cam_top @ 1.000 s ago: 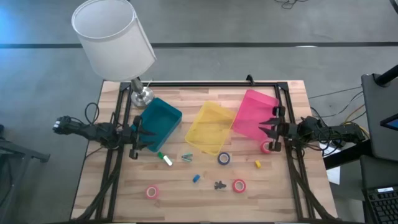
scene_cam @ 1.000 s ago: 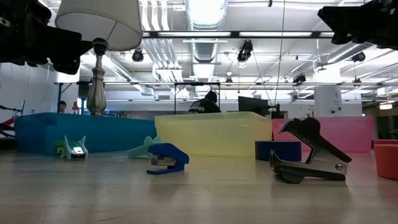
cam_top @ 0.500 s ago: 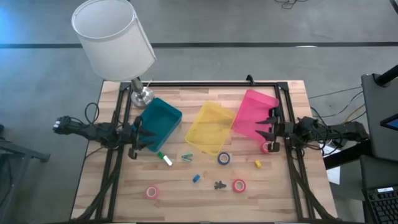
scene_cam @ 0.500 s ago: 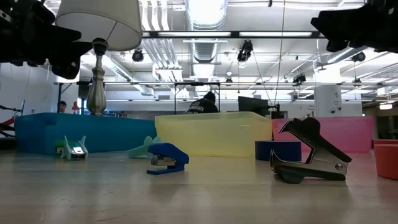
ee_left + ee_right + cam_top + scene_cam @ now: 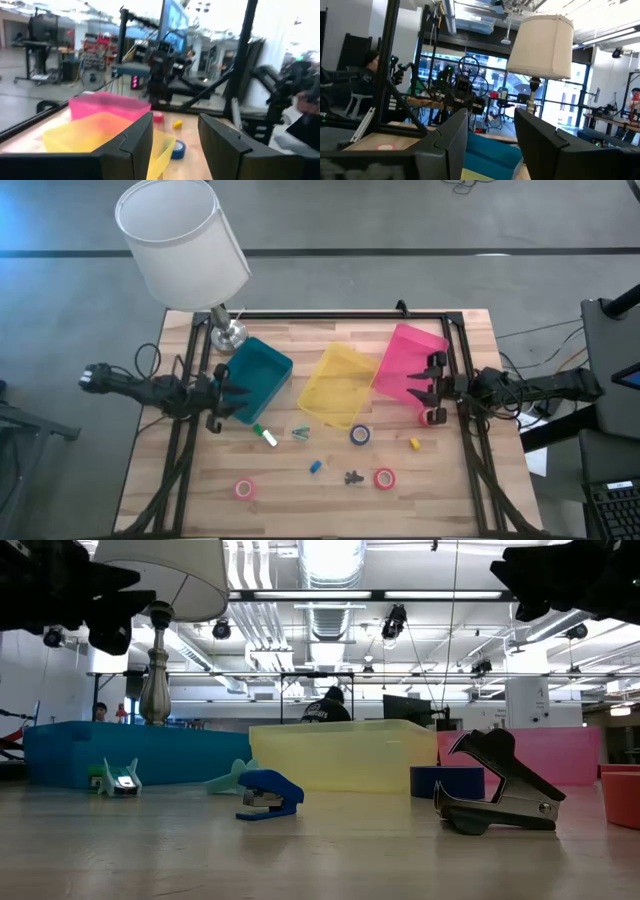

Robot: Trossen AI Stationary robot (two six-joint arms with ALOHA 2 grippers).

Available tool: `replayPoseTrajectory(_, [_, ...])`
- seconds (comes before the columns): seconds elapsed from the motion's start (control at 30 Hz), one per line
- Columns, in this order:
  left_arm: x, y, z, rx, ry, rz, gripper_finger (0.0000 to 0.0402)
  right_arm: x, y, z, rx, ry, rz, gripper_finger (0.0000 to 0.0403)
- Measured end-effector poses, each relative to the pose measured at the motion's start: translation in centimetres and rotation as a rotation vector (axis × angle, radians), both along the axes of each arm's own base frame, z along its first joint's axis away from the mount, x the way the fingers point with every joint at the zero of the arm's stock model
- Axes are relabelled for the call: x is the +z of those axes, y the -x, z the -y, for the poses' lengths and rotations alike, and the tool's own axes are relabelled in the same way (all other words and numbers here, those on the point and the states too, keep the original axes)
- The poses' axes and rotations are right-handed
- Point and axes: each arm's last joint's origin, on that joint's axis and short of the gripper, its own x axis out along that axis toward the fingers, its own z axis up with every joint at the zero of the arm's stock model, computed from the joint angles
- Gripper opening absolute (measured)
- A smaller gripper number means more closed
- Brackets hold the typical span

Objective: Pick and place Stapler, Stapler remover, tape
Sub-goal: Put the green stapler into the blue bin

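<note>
My left gripper [image 5: 232, 396] hangs open in the air by the teal bin's [image 5: 256, 375] left side; my right gripper [image 5: 425, 381] hangs open over the pink bin's [image 5: 410, 364] right edge. Neither touches anything. Lying flat on the table are the blue-purple tape roll [image 5: 360, 434], the red roll [image 5: 385, 478] and the pink roll [image 5: 245, 489]. The black staple remover [image 5: 352, 478] [image 5: 495, 792] and a small blue stapler [image 5: 316, 467] [image 5: 270, 793] rest between them. A green-and-white stapler [image 5: 264, 435] lies near the teal bin.
A yellow bin [image 5: 340, 386] stands between the teal and pink ones. A lamp [image 5: 184, 242] with a white shade stands on its base [image 5: 228, 333] at the far left corner. A teal staple remover [image 5: 301, 432], a small yellow piece [image 5: 415, 444] and another pinkish roll [image 5: 430, 417] also lie on the table.
My right gripper has moved a little toward the table's left, reaching a little farther over the pink bin's right edge. My left gripper has risen slightly. Nothing on the table has moved.
</note>
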Motion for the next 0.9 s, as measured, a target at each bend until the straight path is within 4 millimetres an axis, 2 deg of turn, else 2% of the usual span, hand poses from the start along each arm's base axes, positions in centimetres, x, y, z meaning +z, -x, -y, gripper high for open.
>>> replayPoseTrajectory(0.13, [1.9, -1.1, 0.3, 0.016, -0.027, -0.049, 0.0161, 0.1, -0.3, 0.0, 0.0, 0.001, -0.004, 0.016])
replayPoseTrajectory(0.3, [4.7, -3.8, 1.1, -0.019, -0.149, -0.177, 0.0161, 0.9, -0.8, 0.0, 0.007, -0.018, -0.011, 0.016])
replayPoseTrajectory(0.47, [8.3, -6.7, 1.9, -0.039, -0.205, -0.49, 0.0161, 1.2, -1.3, -0.1, 0.007, -0.017, -0.034, 0.016])
replayPoseTrajectory(0.57, [9.7, -8.3, 2.3, -0.039, -0.219, -0.73, 0.0161, 1.1, -1.6, -0.1, 0.004, -0.004, -0.055, 0.016])
replayPoseTrajectory(0.63, [11.2, -9.6, 2.7, -0.045, -0.218, -0.795, 0.0161, 1.1, -1.8, -0.1, 0.001, 0.007, -0.065, 0.016])
replayPoseTrajectory(0.73, [11.2, -11.5, 3.4, -0.105, -0.221, -0.94, 0.0161, 1.1, -2.1, -0.1, -0.002, 0.018, -0.082, 0.016])
replayPoseTrajectory(0.9, [10.7, -14.1, 4.5, -0.204, -0.208, -1.055, 0.0161, 0.7, -2.3, -0.1, -0.005, 0.029, -0.11, 0.016])
